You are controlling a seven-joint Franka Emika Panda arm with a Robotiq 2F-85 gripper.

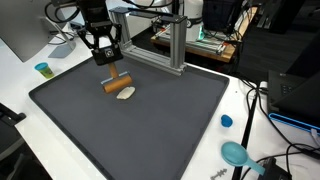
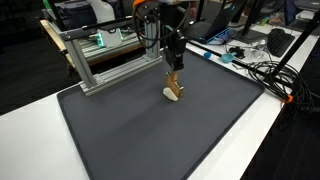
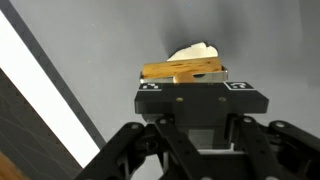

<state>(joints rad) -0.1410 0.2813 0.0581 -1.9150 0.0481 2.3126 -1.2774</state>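
Wooden roller [image 3: 182, 71] covers the lower half of cream piece [image 3: 193, 50].

cream piece [image 3: 195, 50] half behind wooden roller [image 3: 182, 70], end effector [image 1: 106, 58] fingertips unseen from wrist — grip unclear

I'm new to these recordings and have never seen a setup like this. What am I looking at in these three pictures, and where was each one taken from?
This is a single robot arm ending in a two-fingered gripper. Two pictures come from cameras standing outside the robot, looking at the scene from different places. The third comes from a camera on the wrist, looking along the fingers. A dark mat lies under the arm. The gripper seems closed on a wooden roller, low over the mat, with a cream-coloured lump just beside it. An aluminium frame stands at the mat's far edge, and a blue cap lies off the mat.
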